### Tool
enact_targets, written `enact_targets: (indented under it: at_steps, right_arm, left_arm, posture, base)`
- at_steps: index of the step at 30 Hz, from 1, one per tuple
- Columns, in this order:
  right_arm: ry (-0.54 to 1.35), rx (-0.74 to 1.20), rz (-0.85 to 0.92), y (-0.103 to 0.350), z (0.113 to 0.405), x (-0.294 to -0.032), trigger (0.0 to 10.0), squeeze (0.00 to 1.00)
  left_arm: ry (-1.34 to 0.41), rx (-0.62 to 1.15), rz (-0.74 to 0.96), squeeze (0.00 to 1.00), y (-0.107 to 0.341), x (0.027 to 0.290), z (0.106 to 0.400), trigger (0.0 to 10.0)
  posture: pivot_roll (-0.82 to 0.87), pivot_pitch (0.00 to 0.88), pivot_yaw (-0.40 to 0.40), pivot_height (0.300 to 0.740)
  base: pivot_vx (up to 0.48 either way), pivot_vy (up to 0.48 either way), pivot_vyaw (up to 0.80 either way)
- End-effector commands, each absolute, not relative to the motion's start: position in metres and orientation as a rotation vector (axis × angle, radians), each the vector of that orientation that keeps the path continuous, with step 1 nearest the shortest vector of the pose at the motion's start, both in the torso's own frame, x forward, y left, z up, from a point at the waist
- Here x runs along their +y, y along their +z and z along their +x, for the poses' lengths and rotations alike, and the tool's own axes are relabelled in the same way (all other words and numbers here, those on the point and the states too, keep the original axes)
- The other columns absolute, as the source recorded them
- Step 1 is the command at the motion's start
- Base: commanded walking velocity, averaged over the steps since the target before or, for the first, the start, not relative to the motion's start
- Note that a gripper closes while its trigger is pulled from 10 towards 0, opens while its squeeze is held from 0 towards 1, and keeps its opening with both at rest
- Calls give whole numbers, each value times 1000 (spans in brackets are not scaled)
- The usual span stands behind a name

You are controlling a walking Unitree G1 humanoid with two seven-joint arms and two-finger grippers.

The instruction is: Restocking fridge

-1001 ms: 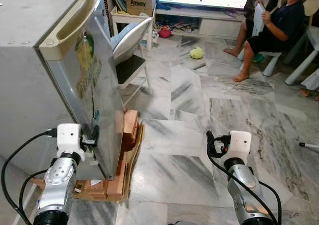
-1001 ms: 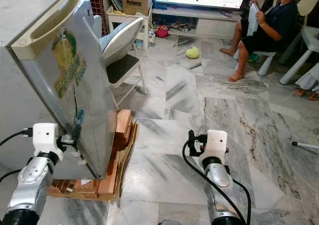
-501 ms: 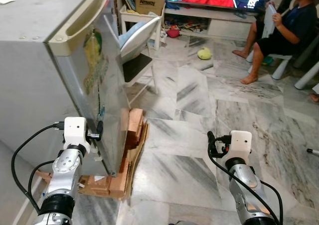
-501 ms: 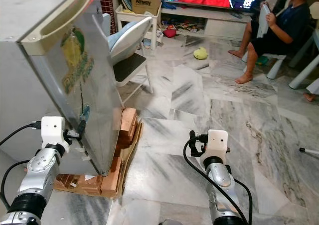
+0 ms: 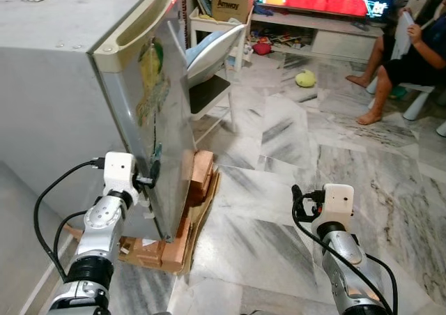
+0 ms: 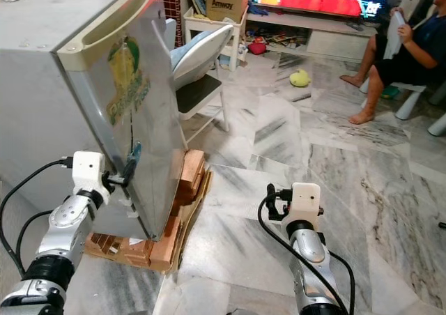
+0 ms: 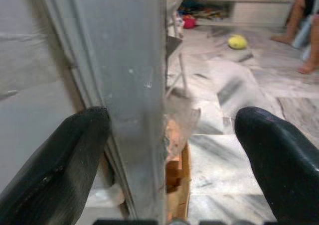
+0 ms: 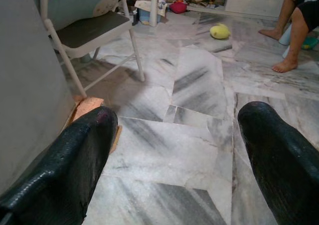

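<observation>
Your left gripper (image 7: pixel 164 135): jaws spread, straddling fridge door (image 5: pixel 164 130) free edge, one finger each side; edge runs vertical between them. Left arm nearer. Right gripper (image 8: pixel 174 135): jaws spread, empty, over marble floor (image 5: pixel 279 189), fridge (image 5: pixel 63 85) off to its left. Versus a second ago: view shifted, left gripper sits higher on edge.

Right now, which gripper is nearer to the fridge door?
Left. The left gripper is at the fridge door, its open fingers straddling the door's edge. The right gripper hangs open over the marble floor, well to the door's right.
</observation>
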State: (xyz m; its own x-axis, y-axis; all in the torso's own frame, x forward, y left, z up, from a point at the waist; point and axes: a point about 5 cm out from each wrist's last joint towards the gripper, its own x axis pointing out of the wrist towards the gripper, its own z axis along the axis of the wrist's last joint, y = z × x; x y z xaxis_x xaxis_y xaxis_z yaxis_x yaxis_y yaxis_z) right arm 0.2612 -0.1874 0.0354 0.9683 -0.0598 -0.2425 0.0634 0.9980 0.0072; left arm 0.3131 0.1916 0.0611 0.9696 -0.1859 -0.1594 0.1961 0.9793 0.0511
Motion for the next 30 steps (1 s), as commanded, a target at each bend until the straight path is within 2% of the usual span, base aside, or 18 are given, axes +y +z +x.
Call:
enact_targets:
  at_steps: [1, 9, 15, 16, 17, 20, 21, 22, 24, 27, 29, 30]
  right_arm:
    - [-66, 244, 12, 36, 262, -189, 10000, 0]
    - [-78, 303, -39, 30, 260, -198, 10000, 0]
    - [-3, 512, -103, 2, 241, -203, 10000, 0]
    - [45, 588, -106, -7, 232, -203, 10000, 0]
    - [45, 588, -106, -7, 232, -203, 10000, 0]
    - [108, 645, -103, -13, 228, -202, 10000, 0]
    - [120, 650, -110, -13, 229, -202, 10000, 0]
    - [137, 648, -119, -12, 232, -200, 10000, 0]
    - [147, 644, -132, -11, 234, -198, 10000, 0]
    - [168, 642, -154, -10, 236, -195, 10000, 0]
    - [174, 641, -157, -10, 236, -194, 10000, 0]
    - [175, 643, -155, -10, 236, -194, 10000, 0]
  left_arm:
    - [-234, 127, 77, 0, 68, 185, 319, 10000]
    - [-240, 143, 94, 0, 70, 185, 327, 10000]
    - [-206, 137, 108, 0, 80, 178, 342, 10000]
    - [-256, 97, 110, 0, 92, 160, 351, 10000]
    - [-256, 97, 110, 0, 92, 160, 351, 10000]
    - [-496, -1, 71, 0, 115, 96, 355, 10000]
    - [-591, -25, 63, 0, 118, 75, 349, 10000]
    - [-767, -68, 59, 0, 123, 39, 334, 10000]
    - [-892, -79, 41, 0, 122, 19, 319, 10000]
    - [-916, -63, 62, 0, 114, 20, 314, 10000]
    - [-840, -37, 90, 0, 107, 38, 323, 10000]
    - [-764, -19, 90, 0, 105, 57, 330, 10000]
  posture:
    - [3, 0, -34, 740]
    - [-7, 0, -28, 740]
    - [-1, 0, -36, 740]
    - [1, 0, -38, 740]
    - [1, 0, -38, 740]
    - [0, 0, -38, 740]
    - [0, 0, -38, 740]
    - [-1, 0, -38, 740]
    - [-3, 0, -39, 740]
    - [-5, 0, -36, 740]
    - [-5, 0, -36, 740]
    - [-2, 0, -36, 740]
  base:
    - [0, 0, 0]
    - [0, 0, 0]
    - [0, 0, 0]
    - [0, 0, 0]
    - [0, 0, 0]
    - [0, 0, 0]
    - [0, 0, 0]
    - [0, 0, 0]
    - [0, 0, 0]
    - [0, 0, 0]
    - [0, 0, 0]
    - [0, 0, 0]
